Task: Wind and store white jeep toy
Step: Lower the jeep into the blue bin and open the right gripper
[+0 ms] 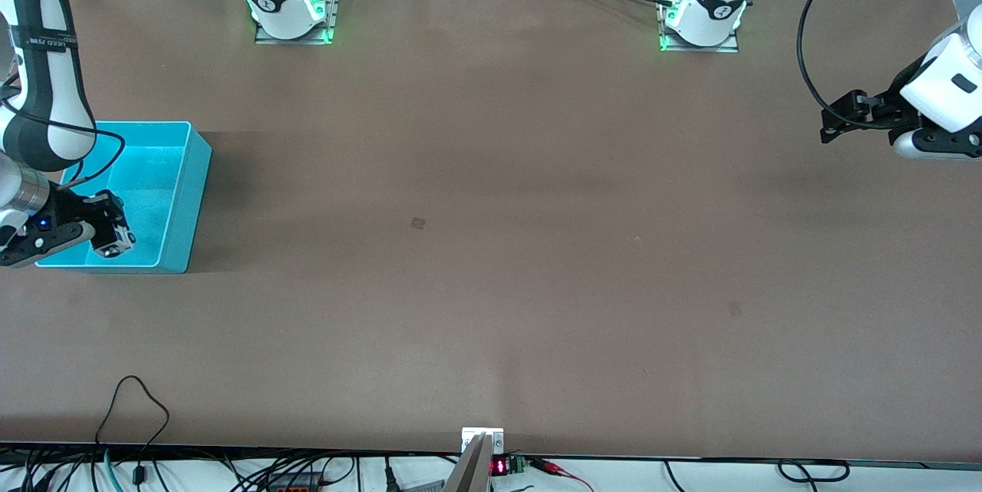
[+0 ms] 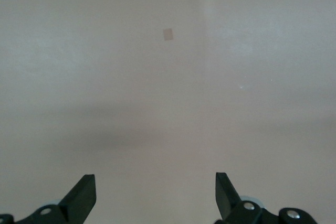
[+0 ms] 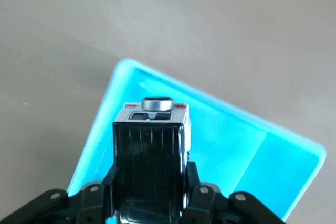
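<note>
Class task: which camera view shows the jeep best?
The right wrist view: the jeep fills it, clamped in the right gripper over the bin. The front view shows it tiny; the left wrist view, not at all.

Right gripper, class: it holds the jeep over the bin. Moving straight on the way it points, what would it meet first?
Probably the floor of the bin: the right gripper, shut on the jeep, points down into it. Depth is unclear, so this is a judgement.

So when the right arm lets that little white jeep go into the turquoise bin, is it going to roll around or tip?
Probably rolls a little: the white jeep toy, clamped in the right tool over the turquoise bin, has wheels, and the bin floor looks smooth. The walls should stop it. It looks rigid and light, so a short drop may bounce or tip it.
</note>
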